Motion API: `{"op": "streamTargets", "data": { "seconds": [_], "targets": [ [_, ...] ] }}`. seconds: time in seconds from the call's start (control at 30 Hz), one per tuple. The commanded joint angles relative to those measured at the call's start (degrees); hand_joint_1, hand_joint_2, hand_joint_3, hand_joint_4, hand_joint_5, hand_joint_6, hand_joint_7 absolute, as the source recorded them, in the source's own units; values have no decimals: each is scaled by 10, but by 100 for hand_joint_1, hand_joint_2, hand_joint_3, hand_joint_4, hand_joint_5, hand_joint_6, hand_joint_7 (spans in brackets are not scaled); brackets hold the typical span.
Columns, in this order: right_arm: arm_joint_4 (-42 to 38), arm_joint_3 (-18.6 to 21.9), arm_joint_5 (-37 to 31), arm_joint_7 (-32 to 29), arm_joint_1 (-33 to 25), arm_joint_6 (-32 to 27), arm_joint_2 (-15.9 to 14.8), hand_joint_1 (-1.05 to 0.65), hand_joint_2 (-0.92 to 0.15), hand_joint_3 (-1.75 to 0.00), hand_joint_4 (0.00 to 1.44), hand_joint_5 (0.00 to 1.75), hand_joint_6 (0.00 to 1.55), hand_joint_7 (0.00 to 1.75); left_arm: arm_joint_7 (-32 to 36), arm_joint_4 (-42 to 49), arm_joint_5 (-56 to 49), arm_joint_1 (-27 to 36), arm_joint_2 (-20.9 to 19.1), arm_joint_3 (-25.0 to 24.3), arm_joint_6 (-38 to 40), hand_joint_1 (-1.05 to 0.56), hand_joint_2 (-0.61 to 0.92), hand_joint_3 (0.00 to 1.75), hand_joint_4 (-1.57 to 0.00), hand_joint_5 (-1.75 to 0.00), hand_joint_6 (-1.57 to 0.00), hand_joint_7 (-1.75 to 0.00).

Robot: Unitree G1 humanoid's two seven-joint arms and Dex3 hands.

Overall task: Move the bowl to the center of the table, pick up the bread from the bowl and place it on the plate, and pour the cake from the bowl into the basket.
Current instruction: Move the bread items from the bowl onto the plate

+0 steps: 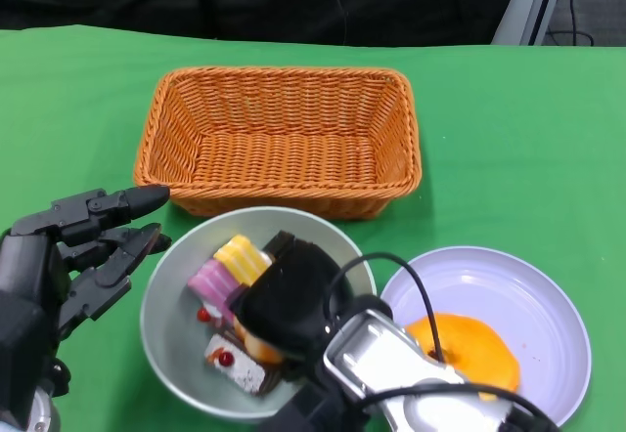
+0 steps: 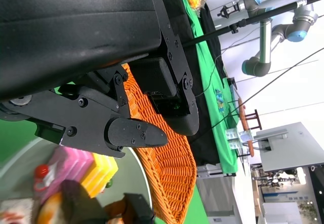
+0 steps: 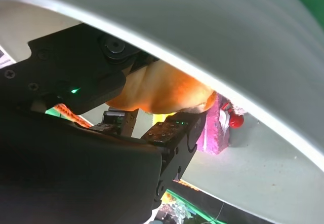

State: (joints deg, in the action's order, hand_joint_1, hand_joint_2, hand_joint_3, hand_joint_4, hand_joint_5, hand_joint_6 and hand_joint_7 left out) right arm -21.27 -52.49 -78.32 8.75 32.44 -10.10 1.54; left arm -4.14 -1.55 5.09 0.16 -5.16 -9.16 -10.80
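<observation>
Bowl [image 1: 166, 329] sits at 6 o'clock of basket [image 1: 279, 139], plate [image 1: 528, 295] at bowl's 3. Right hand [image 1: 289, 305] inside bowl, pinching bread [image 3: 162, 89]. Left hand [image 1: 83, 246] empty, fingers apart, at bowl's 9.

This is a robot lab: a green cloth [image 1: 509, 119] covers the table, and grey robot arms [image 2: 283, 26] (on stands) wait far behind it with cables.

The right hand [image 1: 284, 305] is reached forward from the lower edge of the head view, and bread [image 3: 162, 89] is held in its closed fingers. The left hand [image 1: 73, 251] is held at the left, empty, its fingers [image 1: 137, 197] stretched out and apart.
</observation>
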Motion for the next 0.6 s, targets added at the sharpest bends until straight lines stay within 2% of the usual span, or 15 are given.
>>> {"op": "streamTargets", "data": {
  "seconds": [0.03, 0.17, 0.23, 0.33, 0.47, 0.57, 0.6],
  "targets": [
    [-33, 5, 18, -15, 8, 15, -22, -27, -88, 0, 81, 106, 91, 2, 1, 3, 2, 1, -5, -6, -10, -20, 92, 26, -82, -82, -113, -2],
    [-30, 33, 65, -66, 4, 36, -30, -27, -85, 0, 84, 100, 100, 4, 2, 4, 3, 1, -5, -7, -10, -21, 92, 25, -83, -83, -113, -2],
    [-9, 42, 75, -72, -2, 32, -34, -29, -88, -1, 83, 98, 100, 3, 2, 6, 1, 0, -6, -8, -12, -21, 92, 25, -83, -83, -113, -2],
    [42, 66, 114, -64, -12, 47, -44, -31, -87, 0, 82, 104, 103, 3, 3, 11, 1, -1, -7, -10, -13, -21, 92, 26, -82, -82, -113, -2],
    [106, 86, 145, -44, -24, 57, -56, -37, -88, 0, 77, 125, 110, 2, 1, 24, 0, -5, -10, -12, -25, -20, 92, 26, -82, -82, -113, -2],
    [152, 98, 160, -1, -30, 48, -56, -37, -88, 0, 74, 124, 107, 0, 4, 33, -7, -8, -14, -13, -32, -20, 92, 26, -83, -80, -113, -2],
    [165, 102, 164, 8, -33, 47, -56, -37, -88, 0, 76, 112, 106, 0, 3, 36, -8, -8, -14, -13, -34, -20, 92, 26, -83, -79, -113, -2]
  ]
}}
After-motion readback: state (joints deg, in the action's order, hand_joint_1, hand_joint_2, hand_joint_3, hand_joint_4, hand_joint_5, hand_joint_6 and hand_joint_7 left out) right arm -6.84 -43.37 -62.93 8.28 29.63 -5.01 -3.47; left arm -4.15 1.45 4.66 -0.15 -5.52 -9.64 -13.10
